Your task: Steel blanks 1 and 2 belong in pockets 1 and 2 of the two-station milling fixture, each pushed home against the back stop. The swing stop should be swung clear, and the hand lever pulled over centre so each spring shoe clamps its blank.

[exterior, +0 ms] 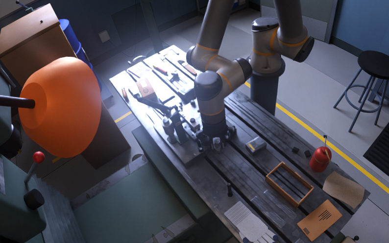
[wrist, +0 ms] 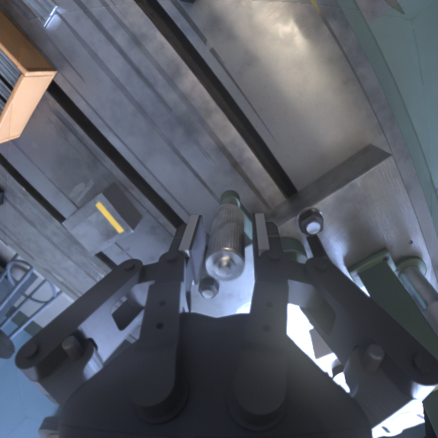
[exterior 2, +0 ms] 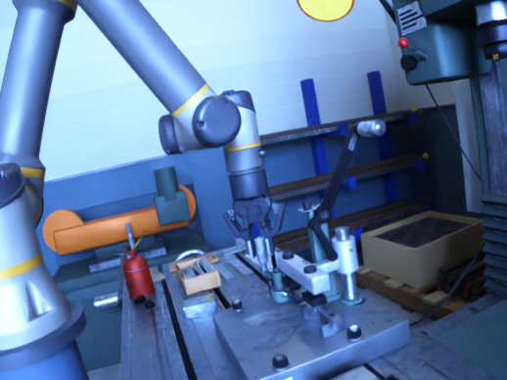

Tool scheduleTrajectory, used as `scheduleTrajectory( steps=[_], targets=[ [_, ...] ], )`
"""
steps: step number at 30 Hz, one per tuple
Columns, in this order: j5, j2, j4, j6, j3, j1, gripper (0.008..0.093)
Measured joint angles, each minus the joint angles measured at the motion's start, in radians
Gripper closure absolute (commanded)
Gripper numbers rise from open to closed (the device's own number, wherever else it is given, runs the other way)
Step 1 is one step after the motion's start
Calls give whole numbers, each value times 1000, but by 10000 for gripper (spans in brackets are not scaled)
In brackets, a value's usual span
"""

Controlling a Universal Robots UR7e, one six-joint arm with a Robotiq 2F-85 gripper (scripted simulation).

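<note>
The milling fixture (exterior: 186, 134) sits on the machine table, on a steel base plate (exterior 2: 303, 333). My gripper (wrist: 224, 237) hangs over its near end, open. A knurled steel handle of the swing stop (wrist: 225, 241) stands between the fingers, which are clear of it on each side. The black hand lever (exterior 2: 342, 181) stands raised, its silver knob (exterior 2: 370, 128) up high. A steel blank with a yellow stripe (exterior: 255, 144) lies on the table to the right of the fixture. The pockets are hidden behind my arm.
An orange tray (exterior: 289, 183) with dark bars lies further along the table. A red oil can (exterior: 320, 159), sandpaper (exterior: 343, 189) and an orange card (exterior: 319, 220) sit near the table's end. A tool tray (exterior: 169, 74) lies behind the fixture.
</note>
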Motion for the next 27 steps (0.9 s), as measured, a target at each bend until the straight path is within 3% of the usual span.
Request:
scheduleTrajectory(
  steps=[19, 27],
  targets=[
    [0, -120, 151, 0, -33, 0, 634],
    [0, -137, 176, 0, -40, 0, 634]
  ],
)
